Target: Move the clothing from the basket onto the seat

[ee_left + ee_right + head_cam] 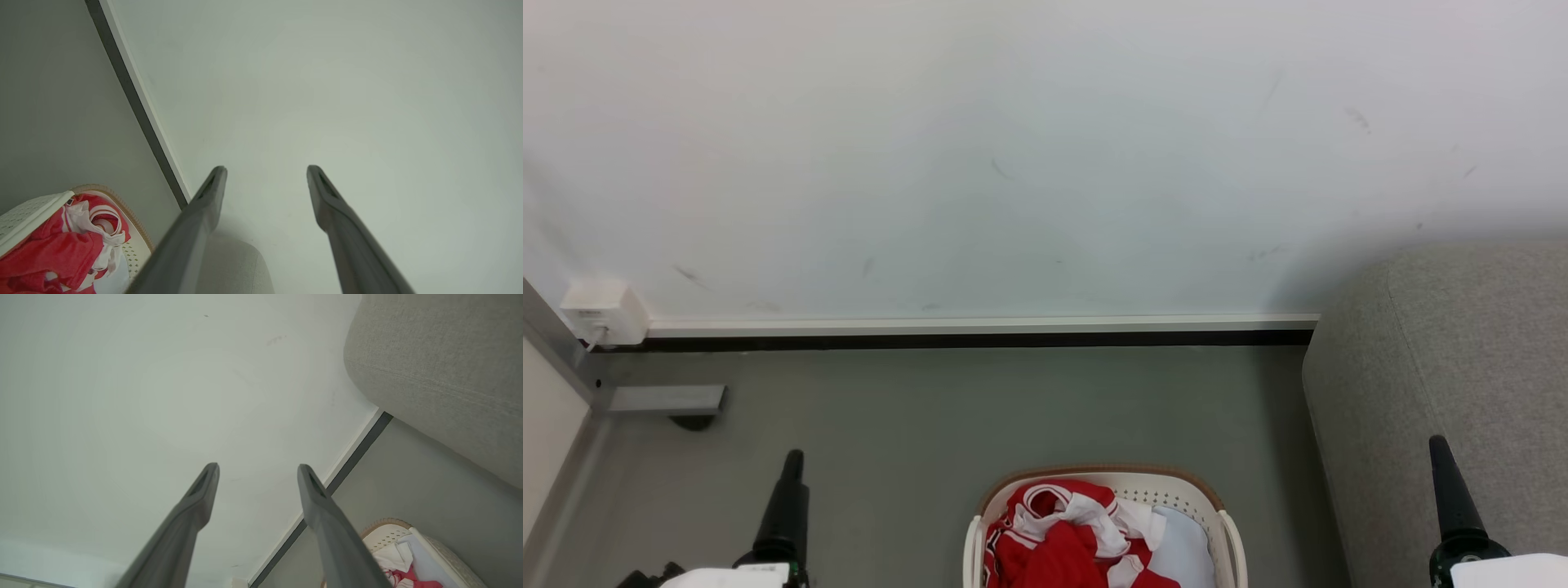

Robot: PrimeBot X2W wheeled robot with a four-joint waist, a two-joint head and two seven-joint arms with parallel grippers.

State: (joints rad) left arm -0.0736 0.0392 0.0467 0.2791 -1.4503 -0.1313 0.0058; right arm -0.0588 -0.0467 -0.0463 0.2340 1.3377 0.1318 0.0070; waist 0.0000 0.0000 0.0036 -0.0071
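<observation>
Crumpled red clothing (1066, 545), apparently white-trimmed

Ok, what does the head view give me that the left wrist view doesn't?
Head view adds: the right tool and a white wall box at far left. Left wrist view adds: the left tool seen along its fingers, spread open with nothing between them. Both: the basket on the floor with the clothing inside, the seat, and the skirting board.
</observation>
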